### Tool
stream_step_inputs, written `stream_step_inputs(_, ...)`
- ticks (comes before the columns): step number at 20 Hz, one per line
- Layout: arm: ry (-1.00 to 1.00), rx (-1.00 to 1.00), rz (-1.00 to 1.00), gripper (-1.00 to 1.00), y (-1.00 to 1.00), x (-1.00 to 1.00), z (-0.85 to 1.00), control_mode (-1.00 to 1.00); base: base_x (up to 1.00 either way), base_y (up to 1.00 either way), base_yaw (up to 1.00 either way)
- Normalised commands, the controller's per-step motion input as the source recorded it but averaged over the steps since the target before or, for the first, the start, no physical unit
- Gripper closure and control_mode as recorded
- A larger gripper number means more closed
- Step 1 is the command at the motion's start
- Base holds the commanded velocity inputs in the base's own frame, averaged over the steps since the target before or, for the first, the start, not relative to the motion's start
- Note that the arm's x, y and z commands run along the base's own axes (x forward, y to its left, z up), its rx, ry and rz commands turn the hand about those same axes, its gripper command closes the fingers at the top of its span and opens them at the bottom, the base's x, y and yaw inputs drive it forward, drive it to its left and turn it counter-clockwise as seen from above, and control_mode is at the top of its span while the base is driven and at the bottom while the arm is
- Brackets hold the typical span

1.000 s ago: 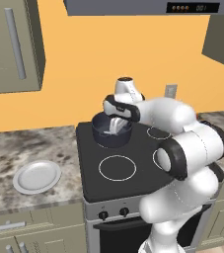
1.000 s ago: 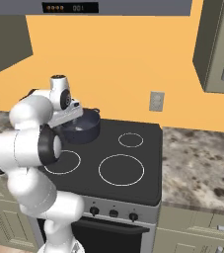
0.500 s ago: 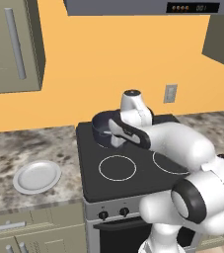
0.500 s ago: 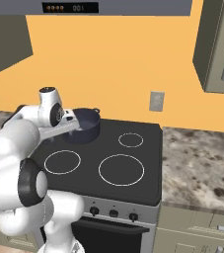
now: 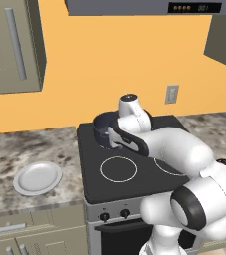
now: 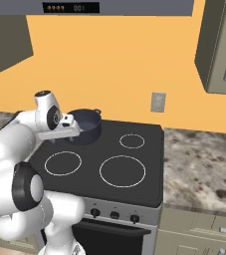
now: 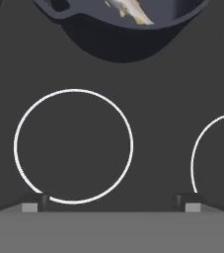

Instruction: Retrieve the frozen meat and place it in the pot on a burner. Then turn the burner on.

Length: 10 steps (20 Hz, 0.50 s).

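Withdrawn from the pot, open hand hovers, meat seemingly inside.

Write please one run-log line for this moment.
gripper: open, empty, above stove top | frozen meat: in pot on rear left burner | knobs: untouched | next: turn burner on

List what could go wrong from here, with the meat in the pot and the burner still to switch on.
1. The pot sits on the back left burner; among the several similar knobs on the stove front, the wrong one might get turned.
2. The open gripper hangs low over the front left ring, close beside the pot, so a careless swing could knock it and shift the frozen meat.
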Motion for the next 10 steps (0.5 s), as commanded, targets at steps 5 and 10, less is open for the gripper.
stream_step_inputs(5,0.0,0.01,0.0,-1.0,-0.05,-0.03,0.0,-1.0,0.0,0.0,0.0)
stream_step_inputs(10,0.0,0.01,-0.01,-1.0,-0.05,-0.16,0.0,-1.0,0.0,0.0,0.0)
